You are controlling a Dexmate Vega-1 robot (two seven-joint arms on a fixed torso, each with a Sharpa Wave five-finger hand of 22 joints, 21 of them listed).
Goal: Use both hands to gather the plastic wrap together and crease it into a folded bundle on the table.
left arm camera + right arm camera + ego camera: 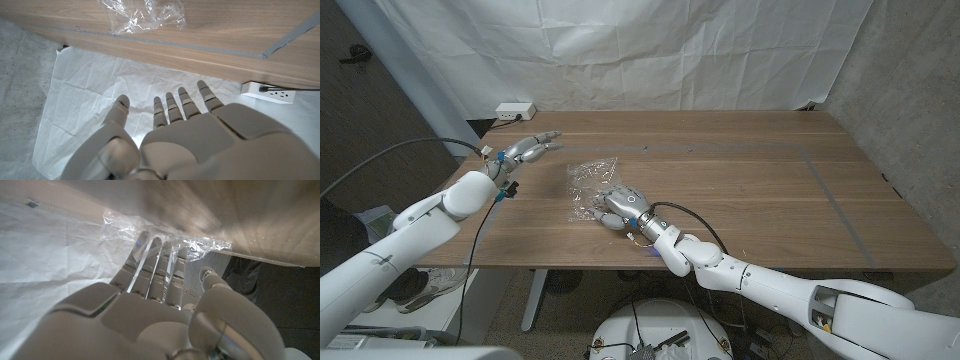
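The right hand (618, 204) rests its extended fingers (150, 262) on the near edge of the plastic wrap (592, 180), apparently pinning it; no closed grip is visible. The left hand (525, 150), fingers (182, 102) spread and empty, hovers apart to the wrap's left, likely positioned to sweep inward. The wrap lies crumpled on the desk (740, 190).

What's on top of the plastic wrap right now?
The right hand rests on the plastic wrap, fingers spread over its crinkled film. Whatever lies beneath the palm is hidden. The left hand is apart.
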